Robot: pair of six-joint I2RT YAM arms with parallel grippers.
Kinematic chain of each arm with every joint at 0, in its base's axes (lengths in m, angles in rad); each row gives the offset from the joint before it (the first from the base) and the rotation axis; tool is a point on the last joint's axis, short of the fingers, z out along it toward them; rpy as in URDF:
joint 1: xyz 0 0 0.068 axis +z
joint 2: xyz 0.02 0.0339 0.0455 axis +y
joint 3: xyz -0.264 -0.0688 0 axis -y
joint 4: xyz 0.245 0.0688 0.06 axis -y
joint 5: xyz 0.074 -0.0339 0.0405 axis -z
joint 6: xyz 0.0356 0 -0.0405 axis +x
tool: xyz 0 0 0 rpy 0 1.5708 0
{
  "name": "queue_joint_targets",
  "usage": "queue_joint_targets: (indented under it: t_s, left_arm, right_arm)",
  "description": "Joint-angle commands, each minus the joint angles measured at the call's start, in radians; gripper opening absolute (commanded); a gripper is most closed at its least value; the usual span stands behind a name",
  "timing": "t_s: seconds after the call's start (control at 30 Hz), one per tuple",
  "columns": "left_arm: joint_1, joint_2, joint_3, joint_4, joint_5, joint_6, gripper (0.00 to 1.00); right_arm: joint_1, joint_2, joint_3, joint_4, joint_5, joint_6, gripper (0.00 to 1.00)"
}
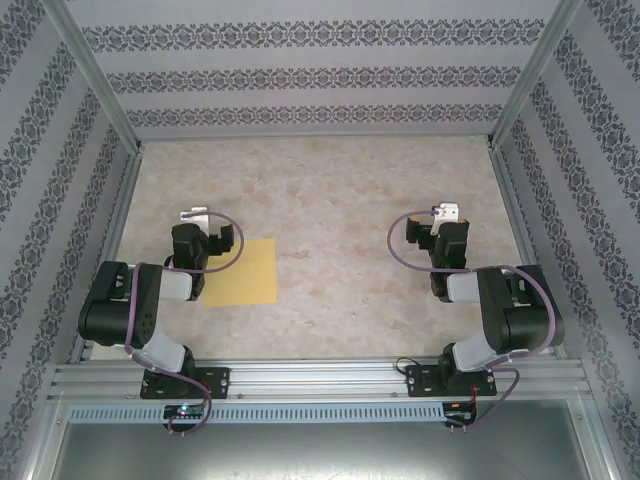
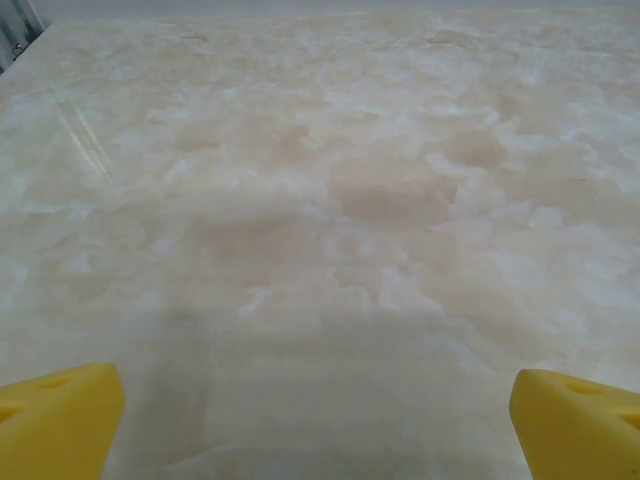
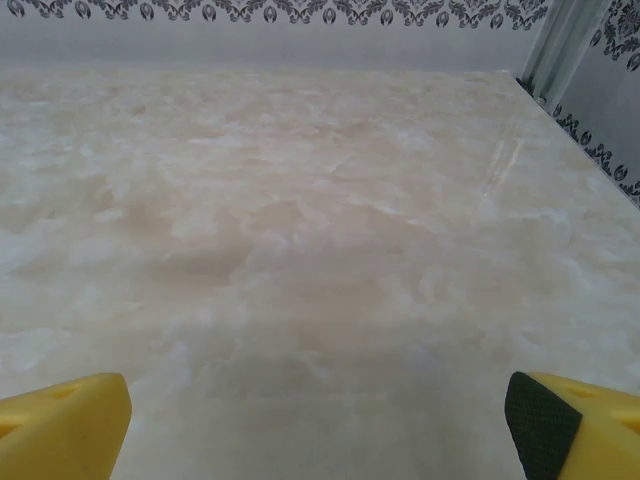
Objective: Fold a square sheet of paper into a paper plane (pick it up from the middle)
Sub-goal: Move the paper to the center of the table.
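Note:
The square sheet of paper (image 1: 246, 270) is plain yellow-orange and lies flat on the marbled table, just right of the left arm; the arm hides its left edge. My left gripper (image 1: 195, 216) sits beyond and left of the sheet, pointing toward the back wall. In the left wrist view its yellow fingertips (image 2: 55, 420) stand wide apart, so the left gripper (image 2: 315, 420) is open with only bare table between them. My right gripper (image 1: 445, 213) rests on the right half, far from the paper. The right gripper (image 3: 315, 420) is open too, with nothing between its fingertips (image 3: 60, 425).
Patterned walls with metal posts (image 1: 95, 85) enclose the table (image 1: 330, 190) on three sides. An aluminium rail (image 1: 320, 378) carrying both arm bases runs along the near edge. A post and the right wall (image 3: 575, 60) show in the right wrist view.

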Motion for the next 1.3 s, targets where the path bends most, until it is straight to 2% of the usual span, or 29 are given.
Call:
queue_joint_targets:
  t_s: [0.0,0.53,0.63,0.7,0.77,0.83,0.87,0.93,0.97,1.0,1.1,1.17,1.27]
  left_arm:
    - [0.012,-0.011,0.017,-0.004,0.009,0.012,1.0]
    - [0.013,-0.017,0.005,0.016,0.007,0.012,1.0]
    - [0.011,-0.096,-0.023,0.003,-0.025,-0.004,1.0]
    - [0.013,-0.189,-0.027,-0.087,-0.091,-0.045,1.0]
    - [0.015,-0.284,-0.001,-0.227,-0.098,-0.081,1.0]
    - [0.015,-0.354,0.039,-0.363,-0.113,-0.156,1.0]
    - [0.015,-0.382,0.075,-0.464,-0.155,-0.236,1.0]
    - [0.015,-0.409,0.179,-0.722,-0.262,-0.408,1.0]
    - [0.015,-0.415,0.227,-0.826,-0.261,-0.447,1.0]
    - [0.016,-0.417,0.256,-0.882,-0.224,-0.469,1.0]
    - [0.018,-0.404,0.293,-0.912,-0.006,-0.515,1.0]
    - [0.018,-0.361,0.321,-0.952,0.105,-0.577,1.0]
    - [0.004,-0.286,0.375,-1.021,0.273,-0.6,1.0]
  right_arm:
    - [-0.005,-0.016,0.018,0.006,-0.02,0.013,0.98]
    - [-0.015,-0.017,0.016,0.008,-0.066,0.013,0.98]
    - [-0.005,-0.041,0.01,-0.001,-0.083,-0.01,0.98]
    - [0.008,-0.07,0.001,-0.007,-0.05,-0.018,0.98]
    - [0.022,-0.122,-0.001,-0.048,-0.015,-0.023,0.98]
    - [0.039,-0.219,0.053,-0.257,0.058,0.029,0.98]
    - [0.04,-0.267,0.112,-0.44,0.125,0.114,0.98]
    - [0.041,-0.321,0.215,-0.684,0.148,0.213,0.98]
    - [0.039,-0.342,0.26,-0.797,0.13,0.294,0.98]
    - [0.021,-0.36,0.297,-0.885,0.05,0.348,0.98]
    - [-0.021,-0.365,0.295,-0.858,-0.272,0.429,0.98]
    - [-0.023,-0.357,0.298,-0.833,-0.409,0.497,0.98]
    - [0.001,-0.308,0.327,-0.819,-0.582,0.54,0.98]
